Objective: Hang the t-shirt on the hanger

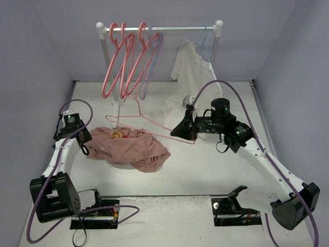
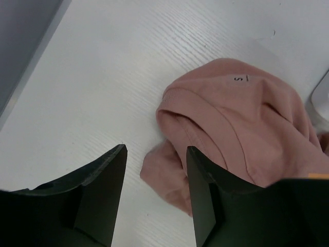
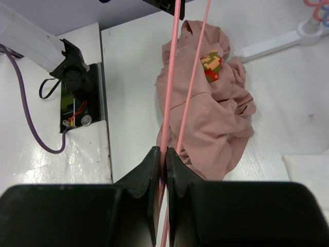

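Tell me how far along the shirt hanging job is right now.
Done: one coral hanger is off the rail, pinched in the right end effector. In hand: the left end effector hovers open at the edge of the crumpled t-shirt, gripping nothing. Left: the t-shirt lies heaped on the table, not yet threaded onto the hanger.

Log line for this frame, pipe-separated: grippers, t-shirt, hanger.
right gripper: shut on hanger | left gripper: open, at t-shirt edge | t-shirt: heaped on table, not on hanger

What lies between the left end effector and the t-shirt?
Only bare table; the left wrist view shows the open left end effector at the t-shirt's edge.
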You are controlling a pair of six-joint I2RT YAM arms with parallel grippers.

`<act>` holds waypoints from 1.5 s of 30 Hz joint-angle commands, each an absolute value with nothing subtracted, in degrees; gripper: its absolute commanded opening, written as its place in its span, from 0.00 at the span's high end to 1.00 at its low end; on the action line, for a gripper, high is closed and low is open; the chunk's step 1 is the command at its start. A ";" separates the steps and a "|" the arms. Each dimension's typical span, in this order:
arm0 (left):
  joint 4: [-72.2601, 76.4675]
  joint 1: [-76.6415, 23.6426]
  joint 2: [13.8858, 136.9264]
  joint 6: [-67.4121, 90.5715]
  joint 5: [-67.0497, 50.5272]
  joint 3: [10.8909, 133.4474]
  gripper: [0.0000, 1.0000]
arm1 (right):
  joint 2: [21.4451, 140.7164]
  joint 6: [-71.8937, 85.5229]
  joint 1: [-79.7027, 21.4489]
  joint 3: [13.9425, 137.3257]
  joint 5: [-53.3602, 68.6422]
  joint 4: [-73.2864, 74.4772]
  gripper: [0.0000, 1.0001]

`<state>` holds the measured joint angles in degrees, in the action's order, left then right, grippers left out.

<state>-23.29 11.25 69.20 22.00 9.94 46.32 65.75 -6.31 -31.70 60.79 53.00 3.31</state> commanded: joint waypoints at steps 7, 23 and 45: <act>-13.71 12.88 79.02 20.95 8.84 47.89 0.55 | 59.54 -4.18 -30.71 59.89 52.20 -1.09 1.00; -8.75 14.41 83.81 18.66 8.19 46.45 0.55 | 59.59 -4.31 -30.06 59.24 52.91 -1.14 1.00; -17.48 14.69 76.31 18.91 -2.29 58.94 1.00 | 63.75 -3.42 -30.56 65.28 56.03 -1.14 1.00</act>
<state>-11.12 14.59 85.52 19.69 0.41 48.39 62.49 -4.23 -30.39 59.64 52.86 3.51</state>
